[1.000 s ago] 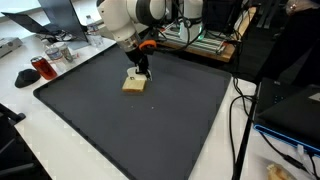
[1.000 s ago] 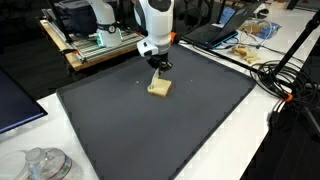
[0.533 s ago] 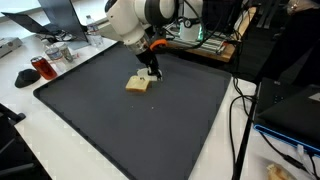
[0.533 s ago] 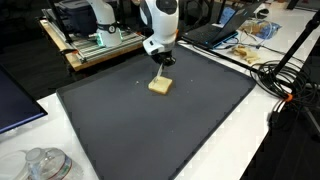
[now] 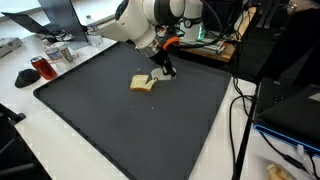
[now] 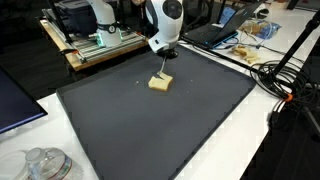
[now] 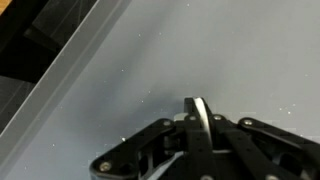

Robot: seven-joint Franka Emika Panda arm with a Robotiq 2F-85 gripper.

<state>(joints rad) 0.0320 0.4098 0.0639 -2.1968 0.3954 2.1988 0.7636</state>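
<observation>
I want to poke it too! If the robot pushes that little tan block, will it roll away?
Probably slide, not roll: the tan block lies flat and low on the dark mat, with flat faces. It looks small beside the gripper, so likely light and easy to shove. Whether it is hard wood or squishy foam, I cannot tell.

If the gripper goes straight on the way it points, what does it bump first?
Probably the dark mat, right beside the tan block; the gripper points down, though depth is unclear.
</observation>
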